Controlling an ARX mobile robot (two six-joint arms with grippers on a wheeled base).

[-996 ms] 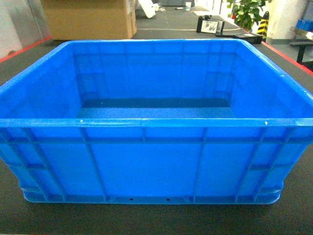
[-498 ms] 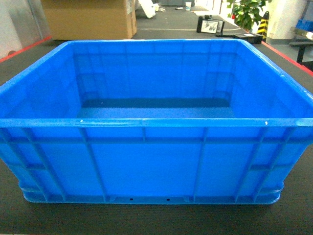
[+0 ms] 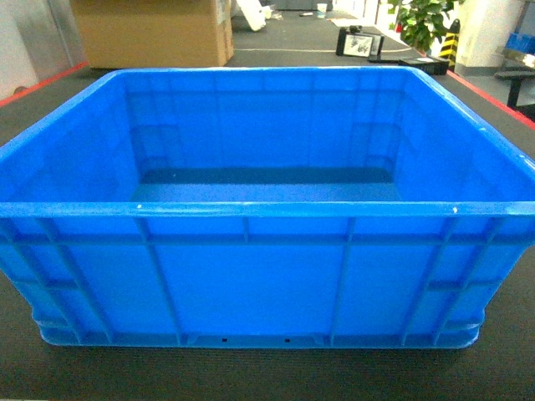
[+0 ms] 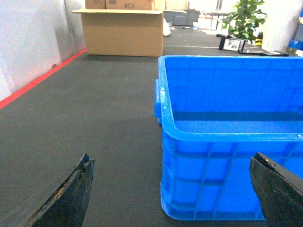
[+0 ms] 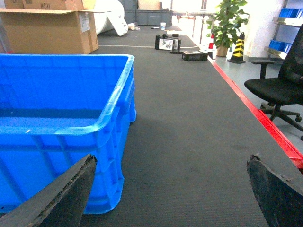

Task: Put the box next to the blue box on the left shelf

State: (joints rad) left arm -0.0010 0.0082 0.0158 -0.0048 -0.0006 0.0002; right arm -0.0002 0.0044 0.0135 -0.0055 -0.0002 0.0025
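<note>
The box (image 3: 259,209) sits upright on the dark floor mat (image 4: 94,118), squarely ahead in the head view (nothing visible inside it). The left claw (image 4: 173,189) is spread wide at the box's near left corner, gripping nothing. The right claw (image 5: 173,189) is equally wide at the near right corner, also gripping nothing. A cardboard carton (image 4: 124,30) stands well behind.

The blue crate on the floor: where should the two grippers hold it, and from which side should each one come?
Probably the thick rim of the crate at its two short sides. It stands upright and empty. The left gripper comes from outside the left wall, the right gripper from outside the right. Both are open, at the near corners.
</note>
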